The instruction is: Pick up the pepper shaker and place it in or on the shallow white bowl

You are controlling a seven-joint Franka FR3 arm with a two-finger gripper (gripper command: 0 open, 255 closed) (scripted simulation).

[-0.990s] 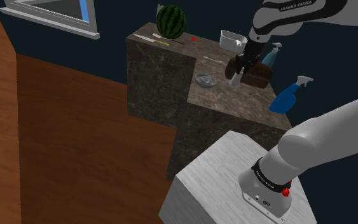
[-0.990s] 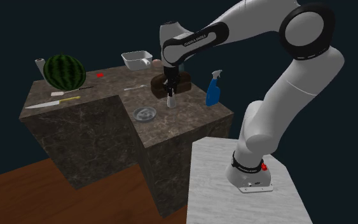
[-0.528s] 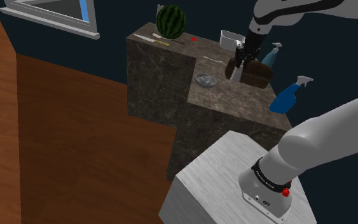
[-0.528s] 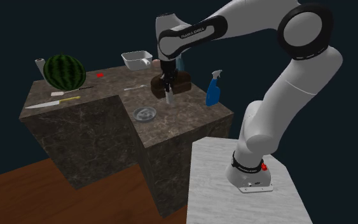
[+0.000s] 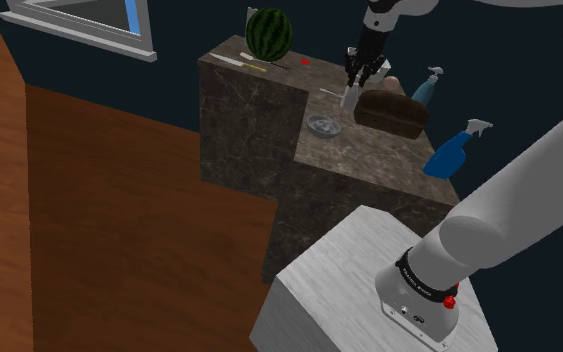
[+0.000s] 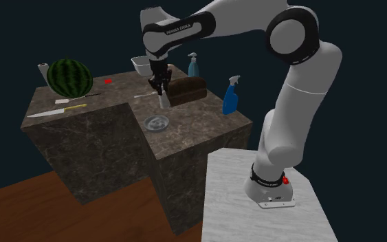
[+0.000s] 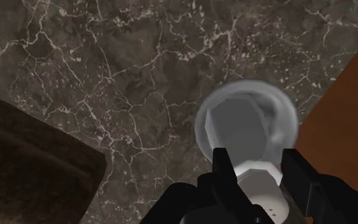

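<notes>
Gripper (image 6: 160, 91) clamped narrow on white pepper shaker (image 6: 161, 100), lifted off marble counter (image 6: 116, 134), upper centre of second exterior view. Wrist view: fingers (image 7: 220, 167) clasp pepper shaker (image 7: 258, 181), greyish shallow bowl (image 7: 204, 121) on counter just past fingertips. Shoulder view: pepper shaker (image 5: 349, 97) up-right of shallow bowl (image 5: 322, 125), not touching. Brown bread loaf (image 6: 187, 89) just beside gripper. Watermelon (image 6: 69, 77) upper left.

The bench (image 7: 107, 76) is dark brown, veined white; the watermelon (image 5: 269, 34) striped dark green; the spray bottle (image 5: 452, 152) blue; the pepper shaker (image 7: 259, 188) white; the bowl (image 7: 247, 118) pale grey.
</notes>
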